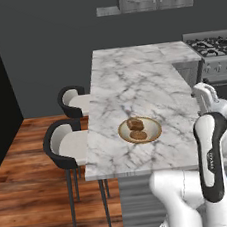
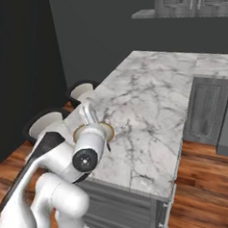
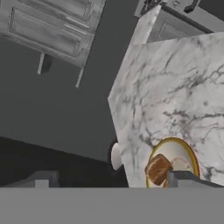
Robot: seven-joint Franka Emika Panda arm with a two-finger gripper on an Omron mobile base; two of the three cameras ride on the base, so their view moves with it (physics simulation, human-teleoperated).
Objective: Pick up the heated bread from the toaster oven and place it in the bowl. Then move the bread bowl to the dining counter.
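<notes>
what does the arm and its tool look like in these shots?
White arm built of rounded glossy segments, with dark grey-black bands and covers at the joints; in the right base view one joint ends in a round black cap with a pale dot at its centre. The tool is a white block at the wrist; its fingers look grey in the hand view. No loose cables visible; the left base view shows small lettering on a dark cover.

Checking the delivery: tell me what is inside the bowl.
The bowl on the marble counter holds two bread pieces: a chunky roll and a flatter piece. What lies beneath them is covered.
</notes>
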